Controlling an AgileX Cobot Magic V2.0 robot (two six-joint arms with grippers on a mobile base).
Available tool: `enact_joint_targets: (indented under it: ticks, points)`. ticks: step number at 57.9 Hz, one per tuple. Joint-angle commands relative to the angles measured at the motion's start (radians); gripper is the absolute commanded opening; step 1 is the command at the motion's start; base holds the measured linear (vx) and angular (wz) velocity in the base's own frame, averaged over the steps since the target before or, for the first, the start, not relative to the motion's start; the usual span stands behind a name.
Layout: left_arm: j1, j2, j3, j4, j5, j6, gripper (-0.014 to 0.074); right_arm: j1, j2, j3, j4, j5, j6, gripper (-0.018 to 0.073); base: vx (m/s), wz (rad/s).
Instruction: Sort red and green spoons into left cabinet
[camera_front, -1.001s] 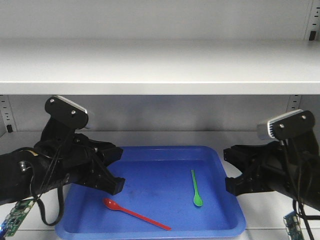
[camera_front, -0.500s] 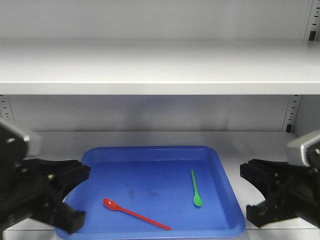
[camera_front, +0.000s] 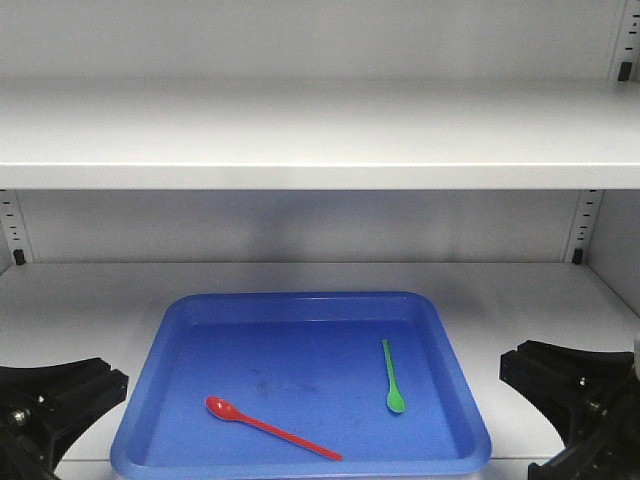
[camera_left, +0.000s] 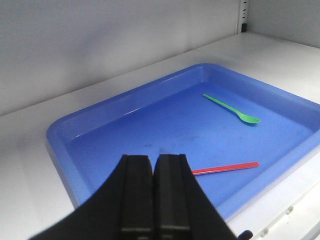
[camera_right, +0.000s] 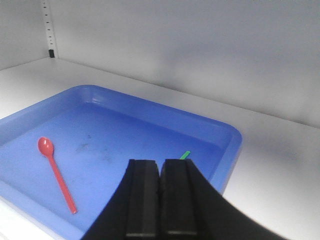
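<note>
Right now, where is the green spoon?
In the front view, the green spoon lies flat in the right half of the blue tray on the shelf, apart from the red spoon nearer the tray's front edge.

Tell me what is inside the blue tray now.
The blue tray holds the red spoon and the green spoon, lying apart on its floor. Nothing else shows inside from the front view.

We see only a short tip of the green spoon (camera_right: 185, 155) in the right wrist view; the closed right gripper (camera_right: 160, 200) at 6 o'clock hides the rest.
</note>
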Motion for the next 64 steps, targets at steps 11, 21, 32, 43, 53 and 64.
enact_joint_targets:
  ticks: [11,21,32,43,53,64]
  points:
    - [-0.001,-0.007,-0.029,-0.015,-0.061,-0.005,-0.0001,0.000,-0.013,-0.032,0.027,0.025,-0.006,-0.0003,0.00,0.00]
    - [-0.001,-0.007,-0.029,-0.015,-0.062,-0.005,-0.0001,0.000,-0.013,-0.032,0.027,0.025,-0.006,-0.0003,0.00,0.00]
    - [-0.001,-0.007,-0.029,-0.015,-0.065,-0.005,-0.0001,0.000,-0.013,-0.032,0.027,0.025,-0.007,-0.0003,0.00,0.00]
    - [0.061,-0.007,-0.029,-0.015,-0.149,-0.005,-0.0001,0.000,-0.013,-0.032,0.027,0.024,-0.007,-0.0003,0.00,0.00]
    - [0.206,-0.020,-0.029,-0.016,-0.147,-0.006,-0.0001,0.000,-0.013,-0.032,0.027,0.024,-0.007,-0.0003,0.00,0.00]
    - [0.246,-0.038,-0.029,-0.015,-0.189,-0.005,-0.0001,0.000,-0.013,-0.032,0.027,0.024,-0.007,-0.0003,0.00,0.00]
